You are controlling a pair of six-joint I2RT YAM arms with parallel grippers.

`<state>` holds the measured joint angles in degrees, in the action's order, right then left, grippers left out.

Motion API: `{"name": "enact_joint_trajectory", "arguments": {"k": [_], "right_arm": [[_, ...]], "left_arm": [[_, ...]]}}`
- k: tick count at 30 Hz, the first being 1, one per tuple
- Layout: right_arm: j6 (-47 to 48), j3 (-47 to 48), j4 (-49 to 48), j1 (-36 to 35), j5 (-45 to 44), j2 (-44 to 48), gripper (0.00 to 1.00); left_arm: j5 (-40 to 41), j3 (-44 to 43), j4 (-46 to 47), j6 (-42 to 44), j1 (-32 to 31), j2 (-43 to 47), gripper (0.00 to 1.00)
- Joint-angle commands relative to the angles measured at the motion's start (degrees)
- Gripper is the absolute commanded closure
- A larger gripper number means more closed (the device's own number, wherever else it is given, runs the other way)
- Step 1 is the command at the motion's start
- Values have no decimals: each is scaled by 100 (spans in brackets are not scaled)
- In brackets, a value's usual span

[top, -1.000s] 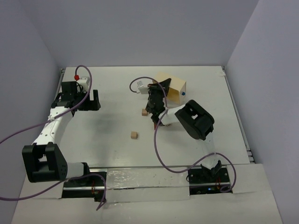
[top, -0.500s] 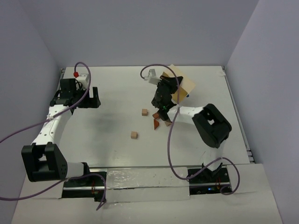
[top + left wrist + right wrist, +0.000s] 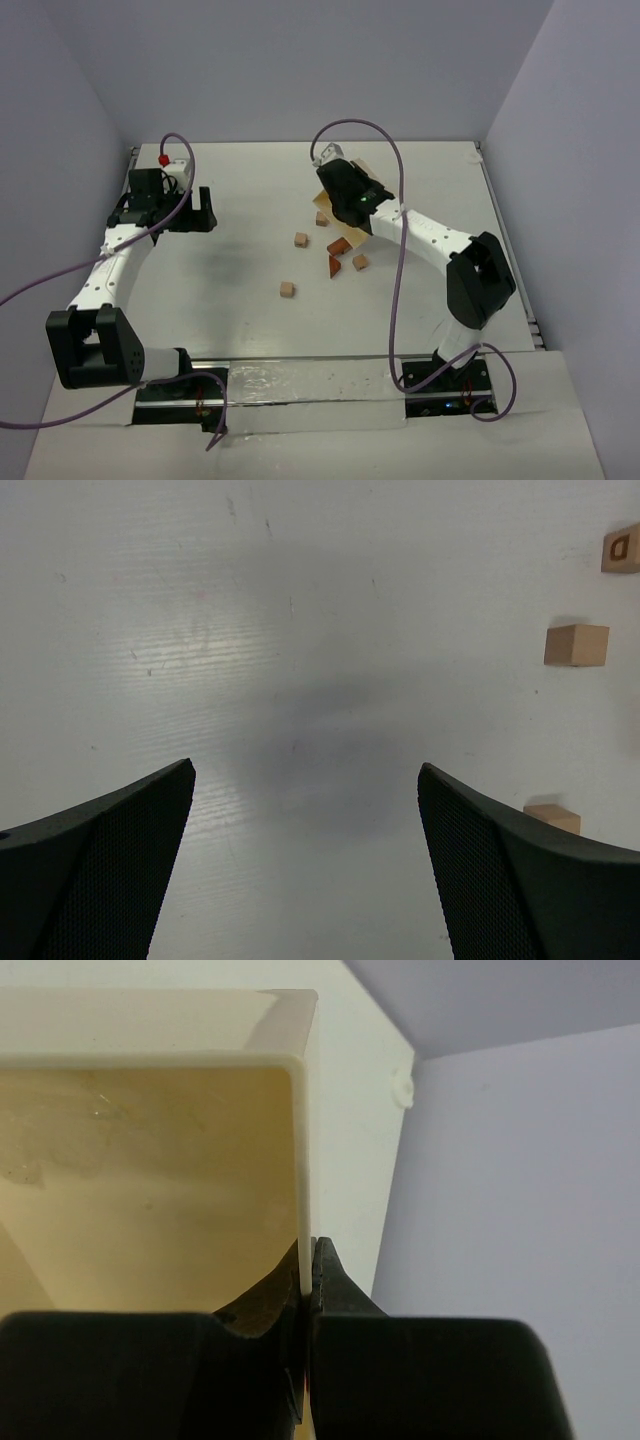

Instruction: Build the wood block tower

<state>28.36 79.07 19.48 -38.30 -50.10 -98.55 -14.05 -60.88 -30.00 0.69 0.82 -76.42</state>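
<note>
Several small wood blocks lie singly on the white table: tan cubes [image 3: 300,240] [image 3: 288,290] [image 3: 322,218], a reddish-brown oblong block [image 3: 339,245] and a reddish-brown wedge [image 3: 335,266]. No tower is in view. My right gripper [image 3: 310,1272] is shut on one thin wall of the pale wooden box [image 3: 150,1180], held tipped above the blocks; its inside shows bare. In the top view the right wrist [image 3: 348,193] covers most of the box. My left gripper [image 3: 307,770] hangs open over bare table at the far left, with tan cubes [image 3: 576,645] [image 3: 552,817] off to its right.
A lettered tan cube [image 3: 620,548] lies at the left wrist view's upper right. Purple cables loop over both arms [image 3: 390,160]. Grey walls close in the table at the back and both sides.
The right arm swung the box leftward and tipped it. More blocks now lie on the table below it than before. The left arm has barely moved.
</note>
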Motion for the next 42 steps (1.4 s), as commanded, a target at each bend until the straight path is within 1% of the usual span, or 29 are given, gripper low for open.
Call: {"name": "enact_joint_trajectory", "arguments": {"k": [1,3,4,6,7,8,9,10,11,14,15,16,19,24,26,28,33,36,40,42], "right_arm": [[-712,411,611,414,290,-70,100],[-1002,853,1000,824,681,-248,100],[-1131,1020,1406,1177,915,-391,100],[-1605,1517,1916,1672,1608,-649,100],[-1684,1767,2073,1868,1983,-787,100],[-1759,1798,2165,2073,2070,-821,100],[-1822,1936,2216,2337,2470,-977,100],[-1822,1987,2281,2638,2706,-1050,100],[-1811,2021,2322,2748,2924,-1120,100],[-1659,2246,2476,3555,3881,-1569,100],[-1643,2325,2564,3771,4025,-1624,100],[-1565,2407,2658,4007,4490,-1820,100],[-1147,2697,3015,4831,4993,-2233,100],[-378,3089,3329,5716,5093,-2554,100],[-105,3410,3607,5935,5172,-2711,100],[124,4013,3885,6146,5190,-3027,100],[556,4556,4225,6410,5021,-3435,100],[660,4581,4230,6457,4833,-3532,99],[608,4554,4185,6455,4758,-3616,90],[557,4565,4169,6458,4712,-3670,84]], "left_arm": [[-148,-129,41,39,-27,34,1],[-142,-107,55,64,-28,39,1],[-142,-100,47,71,-21,31,1],[-205,-84,71,102,-29,55,1],[-216,-64,96,116,-27,75,1],[-232,-62,122,121,-21,75,1],[-245,-49,147,146,-20,75,1],[-253,-59,158,151,-27,69,1],[-239,-70,161,151,-24,55,1],[-256,-117,154,151,-21,-48,1],[-256,-115,161,153,-20,-55,1],[-257,-101,166,162,-21,-74,1],[-271,-6,226,196,-28,-74,1],[-313,114,295,224,-27,-138,1],[-332,120,302,236,-20,-174,1],[-341,112,322,219,-27,-226,1],[-361,69,336,212,-29,-276,1],[-370,52,321,212,-20,-294,1],[-353,20,290,216,-20,-291,1],[-344,6,267,239,-29,-277,1]]}}
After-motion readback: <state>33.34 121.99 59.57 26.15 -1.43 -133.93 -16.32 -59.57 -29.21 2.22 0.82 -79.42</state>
